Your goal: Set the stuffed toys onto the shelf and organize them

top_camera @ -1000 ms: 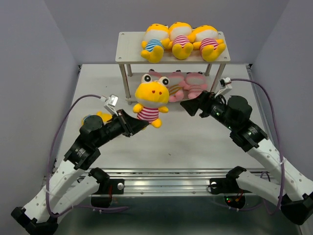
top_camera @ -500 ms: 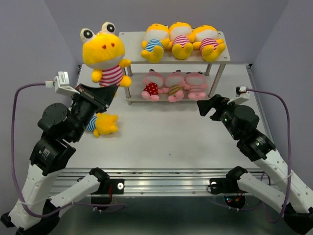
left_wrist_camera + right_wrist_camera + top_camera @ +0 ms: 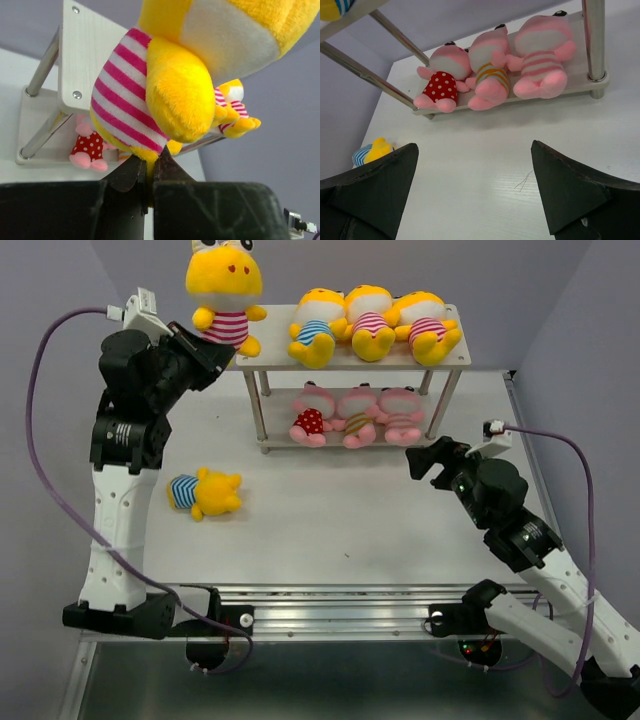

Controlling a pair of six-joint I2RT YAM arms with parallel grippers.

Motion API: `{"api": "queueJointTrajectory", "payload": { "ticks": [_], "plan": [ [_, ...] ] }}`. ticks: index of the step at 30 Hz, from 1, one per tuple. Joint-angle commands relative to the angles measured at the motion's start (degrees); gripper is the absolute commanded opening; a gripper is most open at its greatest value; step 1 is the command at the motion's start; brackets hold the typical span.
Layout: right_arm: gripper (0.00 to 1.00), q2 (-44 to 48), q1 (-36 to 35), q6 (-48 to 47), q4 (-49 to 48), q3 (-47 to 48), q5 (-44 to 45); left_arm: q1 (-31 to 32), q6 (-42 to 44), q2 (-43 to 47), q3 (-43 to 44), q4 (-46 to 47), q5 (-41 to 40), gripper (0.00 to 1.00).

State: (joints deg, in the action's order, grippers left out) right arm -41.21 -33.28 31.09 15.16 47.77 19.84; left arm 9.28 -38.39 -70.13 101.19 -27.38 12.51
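- Shelf (image 3: pixel 270 356): two-tier, pale boards on thin metal legs, at the far side of the table (image 3: pixel 350 530).
- Top board: three yellow toys side by side over the middle and right, one in a blue-striped shirt (image 3: pixel 315 328), two in pink stripes (image 3: pixel 371 325) (image 3: pixel 425 327). The left end is bare.
- Lower board: three pink toys in a row, one in red with white dots (image 3: pixel 312 416), one in orange stripes (image 3: pixel 358 416), one in pink stripes (image 3: pixel 402 412).
- Held toy (image 3: pixel 226 292) (image 3: pixel 165 90): yellow, pink-striped shirt, upright, high at the left end of the top board. Whether it touches the board cannot be told.
- Left jaws: clamped on the lower edge of the held toy's body, on the raised left arm (image 3: pixel 125 430).
- Loose toy (image 3: pixel 205 492): yellow, blue-striped shirt, lying on the table near the left arm, well apart from the shelf.
- Right jaws: wide apart, holding nothing, well above the table in front of the shelf's right end and facing the pink toys, on the right arm (image 3: pixel 520 530).
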Motion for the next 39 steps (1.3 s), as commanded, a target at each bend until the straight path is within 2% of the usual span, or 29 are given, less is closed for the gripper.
{"api": "queueJointTrajectory", "payload": {
  "ticks": [1,5,13,28,33,38,39],
  "plan": [
    [1.0,2.36,0.23,-1.38,-1.18,-0.75,1.87,-6.9,1.13,-7.65,5.42,3.65,23.77,0.0],
    [1.0,3.68,0.23,-1.91,-1.1,-1.19,2.31,-10.58,0.16,-12.31,7.71,4.17,28.35,0.0],
    [1.0,5.35,0.23,-2.26,-1.01,-1.54,3.99,-11.12,-1.42,-17.85,8.68,3.39,33.71,0.0],
    [1.0,7.73,0.23,-2.61,-1.01,-1.98,5.48,-11.12,-0.02,-27.61,15.8,-3.3,36.88,0.0],
    [1.0,7.29,0.23,-3.05,-1.09,-1.89,5.83,-11.04,-0.28,-27.52,14.3,-2.16,37.06,0.13],
    [1.0,7.46,0.23,-2.62,-1.09,-1.8,5.83,-10.86,0.6,-29.1,15.53,-3.82,38.55,0.16],
    [1.0,7.55,0.23,-2.35,-1.1,-1.8,5.74,-10.86,0.95,-29.71,16.4,-4.7,38.55,0.23]
  ]
}}
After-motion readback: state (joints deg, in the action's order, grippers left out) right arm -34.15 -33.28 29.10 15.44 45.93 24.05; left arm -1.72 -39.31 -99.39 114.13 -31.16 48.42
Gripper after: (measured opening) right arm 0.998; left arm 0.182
